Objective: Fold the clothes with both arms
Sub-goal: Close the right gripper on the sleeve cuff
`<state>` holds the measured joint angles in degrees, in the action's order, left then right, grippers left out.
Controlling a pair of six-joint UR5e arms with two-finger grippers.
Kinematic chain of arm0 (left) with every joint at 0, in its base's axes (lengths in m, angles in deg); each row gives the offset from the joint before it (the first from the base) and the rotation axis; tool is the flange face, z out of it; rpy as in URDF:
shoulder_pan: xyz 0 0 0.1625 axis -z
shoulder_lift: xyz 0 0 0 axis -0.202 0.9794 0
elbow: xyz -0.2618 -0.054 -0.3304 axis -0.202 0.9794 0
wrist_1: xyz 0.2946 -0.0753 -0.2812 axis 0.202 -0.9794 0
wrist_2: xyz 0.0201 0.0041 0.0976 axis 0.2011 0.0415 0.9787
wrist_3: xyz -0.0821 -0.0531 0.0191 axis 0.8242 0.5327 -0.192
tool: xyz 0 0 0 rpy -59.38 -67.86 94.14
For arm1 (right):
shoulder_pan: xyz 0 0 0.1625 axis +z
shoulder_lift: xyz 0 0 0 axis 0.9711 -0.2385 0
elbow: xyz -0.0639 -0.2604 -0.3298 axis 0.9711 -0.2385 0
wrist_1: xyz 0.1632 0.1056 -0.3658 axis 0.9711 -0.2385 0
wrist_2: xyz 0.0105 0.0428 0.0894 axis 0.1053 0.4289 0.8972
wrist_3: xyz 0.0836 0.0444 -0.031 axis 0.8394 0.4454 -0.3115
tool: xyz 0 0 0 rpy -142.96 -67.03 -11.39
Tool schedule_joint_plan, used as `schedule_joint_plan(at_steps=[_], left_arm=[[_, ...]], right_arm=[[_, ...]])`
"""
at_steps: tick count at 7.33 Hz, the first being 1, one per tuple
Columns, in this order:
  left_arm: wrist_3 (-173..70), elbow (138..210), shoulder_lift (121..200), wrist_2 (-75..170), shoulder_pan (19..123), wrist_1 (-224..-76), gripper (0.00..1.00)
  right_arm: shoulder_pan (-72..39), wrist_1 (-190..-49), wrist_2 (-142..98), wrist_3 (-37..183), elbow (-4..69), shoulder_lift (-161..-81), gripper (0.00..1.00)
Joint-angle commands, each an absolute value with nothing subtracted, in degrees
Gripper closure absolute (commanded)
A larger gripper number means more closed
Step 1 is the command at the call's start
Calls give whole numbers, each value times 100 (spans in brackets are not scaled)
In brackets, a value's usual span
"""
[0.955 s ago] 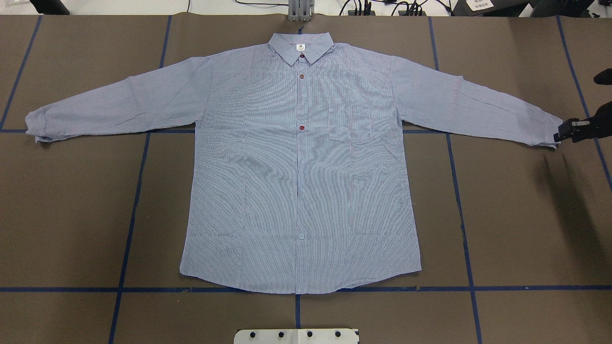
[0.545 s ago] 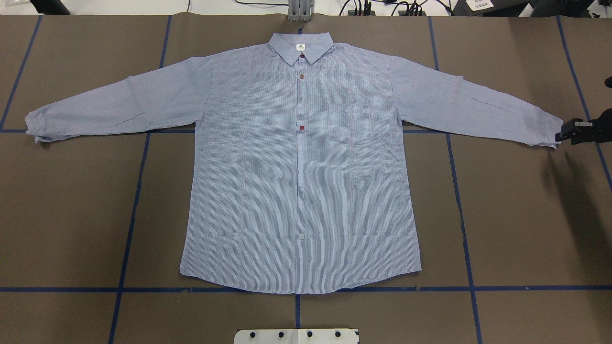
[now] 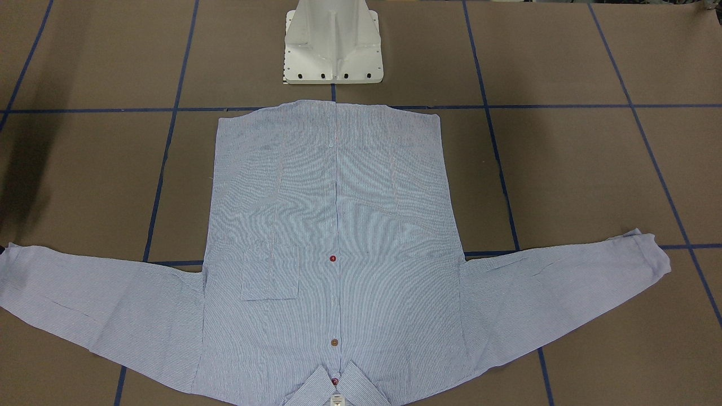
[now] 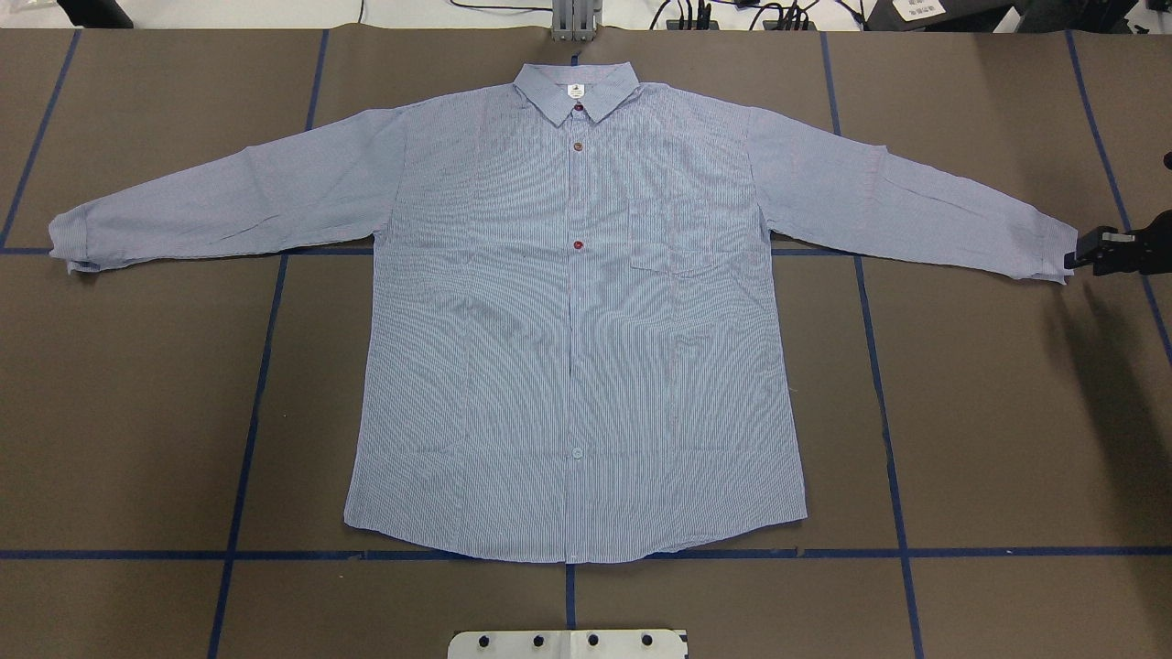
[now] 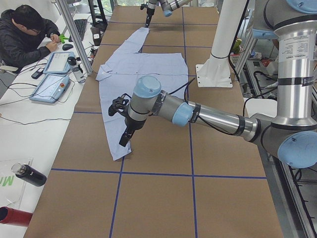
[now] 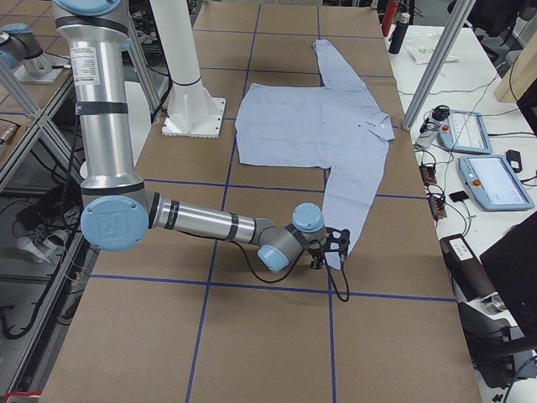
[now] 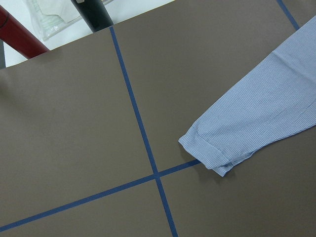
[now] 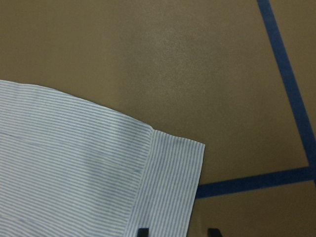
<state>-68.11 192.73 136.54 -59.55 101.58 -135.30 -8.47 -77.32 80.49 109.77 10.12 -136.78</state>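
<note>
Overhead exterior: right gripper (image 4: 1076, 259) agape, empty, shirt (image 4: 568, 320) cuff (image 4: 1053, 252) between fingertips (image 8: 143, 233); sleeve-grasp step; next, pinch cuff, sweep inward.

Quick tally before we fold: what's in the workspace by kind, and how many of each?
Shirt: 1
Arms: 2, the left arm and the right arm
White base: 1
Total: 4

The shirt (image 4: 577, 320) lies spread on the table (image 4: 989, 439), with the right pincer (image 4: 1069, 260) just beside one cuff (image 4: 1051, 252).
</note>
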Motion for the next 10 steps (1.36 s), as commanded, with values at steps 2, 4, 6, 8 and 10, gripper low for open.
schedule_joint_plan(at_steps=[2,4,6,8,10], left_arm=[[-6811,19267,13654,-5957,10156,-13530,0],[-6811,19267,13654,-5957,10156,-13530,0],[-6811,19267,13654,-5957,10156,-13530,0],[-6820,19258,13654,-5957,10156,-13530,0],[-6820,19258,13654,-5957,10156,-13530,0]], right_arm=[[-967,-7727,8013,11032,1014,-13658,50],[-1046,-7727,8004,11023,1005,-13649,50],[-1108,-7727,7908,11032,1014,-13649,54],[-1116,-7736,7916,11084,1075,-13640,100],[-1116,-7736,7978,11084,1137,-13570,100]])
